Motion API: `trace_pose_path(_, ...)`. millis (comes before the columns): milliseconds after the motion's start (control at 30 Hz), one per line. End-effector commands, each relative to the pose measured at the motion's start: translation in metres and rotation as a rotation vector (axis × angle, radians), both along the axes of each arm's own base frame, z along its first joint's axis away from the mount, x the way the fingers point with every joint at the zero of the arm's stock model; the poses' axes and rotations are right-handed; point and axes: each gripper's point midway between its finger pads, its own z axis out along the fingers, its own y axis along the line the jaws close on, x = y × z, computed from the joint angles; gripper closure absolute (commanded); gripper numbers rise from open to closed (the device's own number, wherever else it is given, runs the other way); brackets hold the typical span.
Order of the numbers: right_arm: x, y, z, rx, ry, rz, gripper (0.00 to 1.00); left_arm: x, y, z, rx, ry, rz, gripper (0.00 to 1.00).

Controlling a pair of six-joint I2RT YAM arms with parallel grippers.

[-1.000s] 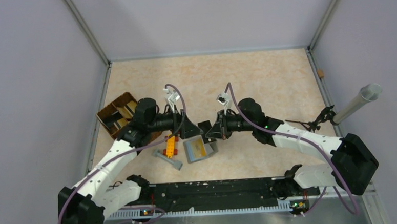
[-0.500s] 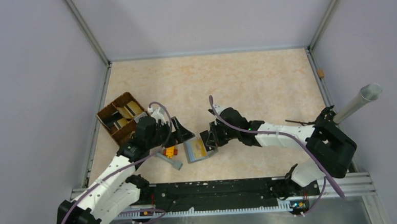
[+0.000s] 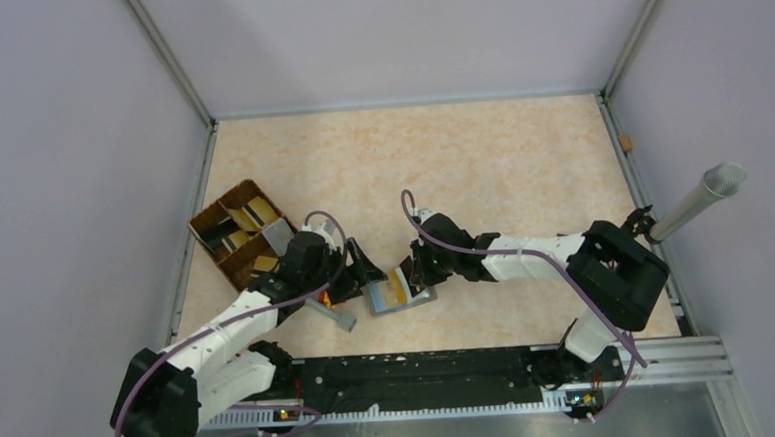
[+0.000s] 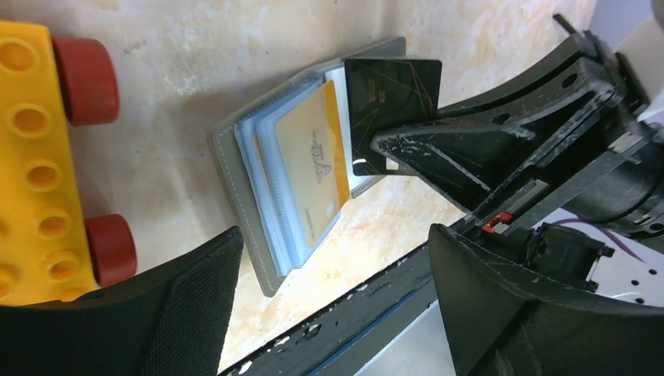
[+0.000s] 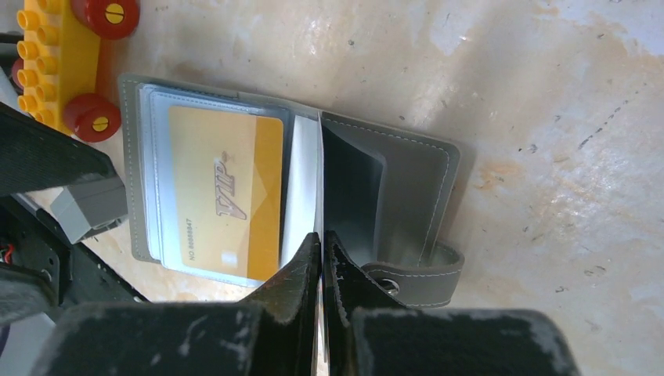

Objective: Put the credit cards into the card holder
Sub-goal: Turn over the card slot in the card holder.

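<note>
Card holder (image 3: pixel 399 291) is lying open like a book on the worktop (image 3: pixel 481 164), toward the near edge, between the two grippers. Gold card (image 5: pixel 227 192) is sitting in the clear pocket on its left half, VIP print facing up. The grey right flap is lying flat, and its snap strap (image 5: pixel 415 278) is resting on the worktop.

Right gripper (image 5: pixel 322 239) is hanging over the holder's fold, jaws pinching a dark card (image 4: pixel 394 94). The card is standing on edge over the holder's right half, its free end down at the fold. Can't tell whether it is inside a pocket.

Left gripper (image 4: pixel 335 231) is hovering low just beside the holder's left side, jaws spread wide, gripping nothing.

Yellow toy car (image 4: pixel 31 157) with red wheels is sitting just beside the holder's left edge. Grey block (image 5: pixel 86 207) is lying near it on the near side.

Brown tray (image 3: pixel 204 228) is sitting well off to the left, with spare cards (image 3: pixel 250 217) lying in its compartments.
</note>
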Motion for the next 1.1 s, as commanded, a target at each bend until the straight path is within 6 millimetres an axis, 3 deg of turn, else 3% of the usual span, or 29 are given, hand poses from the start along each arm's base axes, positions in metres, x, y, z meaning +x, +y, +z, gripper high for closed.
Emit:
trace_pose_path(0, -0.008, -0.021, -0.030, -0.096, 0.046, -0.033, 1.00, 0.003, -0.013, 0.001, -0.025, -0.004, 0.004, 0.16)
trace_pose_path(167, -0.008, -0.023, -0.034, -0.098, 0.054, -0.045, 1.00, -0.004, -0.013, -0.015, -0.014, 0.053, 0.030, 0.39)
trace_pose_path(567, -0.006, -0.028, -0.039, -0.105, 0.069, -0.060, 1.00, -0.011, 0.018, -0.029, 0.152, 0.080, 0.121, 0.39)
trace_pose_path(633, -0.006, -0.028, -0.039, -0.105, 0.069, -0.059, 1.00, -0.012, 0.019, -0.033, 0.153, 0.091, 0.121, 0.41)
trace_pose_path(800, -0.006, -0.028, -0.039, -0.102, 0.074, -0.062, 1.00, -0.012, 0.013, -0.036, 0.106, 0.094, 0.123, 0.57)
trace_pose_path(1067, -0.006, -0.025, -0.039, -0.092, 0.079, -0.060, 1.00, -0.014, 0.008, -0.048, 0.092, 0.116, 0.110, 0.59)
